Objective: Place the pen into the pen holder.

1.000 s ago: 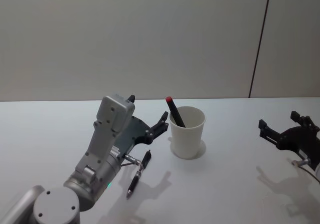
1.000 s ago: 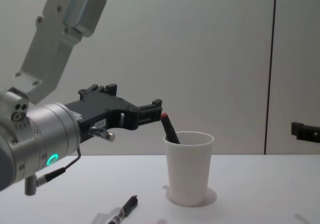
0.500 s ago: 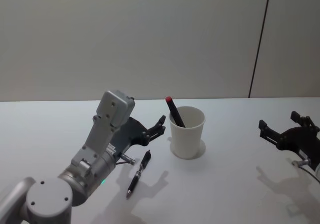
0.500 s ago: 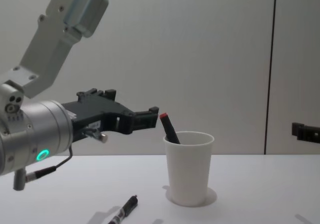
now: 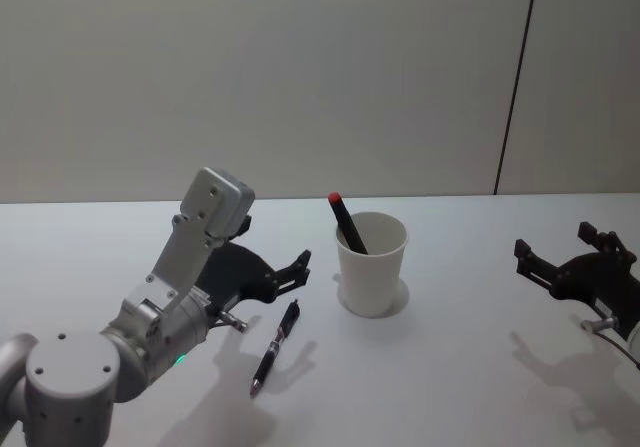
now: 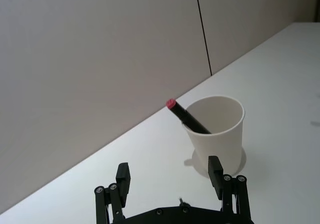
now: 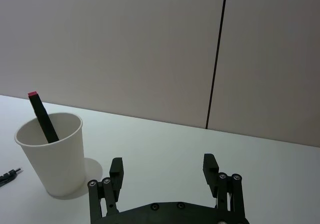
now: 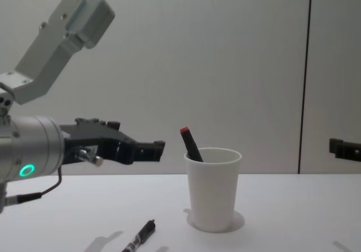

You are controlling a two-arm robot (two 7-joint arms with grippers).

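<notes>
two pens show: a red-capped pen (image 5: 348, 225) stands slanted inside the paper cup (image 5: 371, 272), its top leaning over the rim on the robot's left, and a black pen (image 5: 276, 347) lies flat on the worktop (image 5: 450, 367) near the cup's left front, apart from it. the left end effector (image 5: 293, 273) hangs above the worktop just left of that lying pen, fingers spread and holding nothing. the right end effector (image 5: 552, 241) sits well off to the right, also spread. risk, as i judge it: a thin pen lying flat may roll or skid from a pinch, and the light cup could tip if the leaning pen gets bumped.
</notes>
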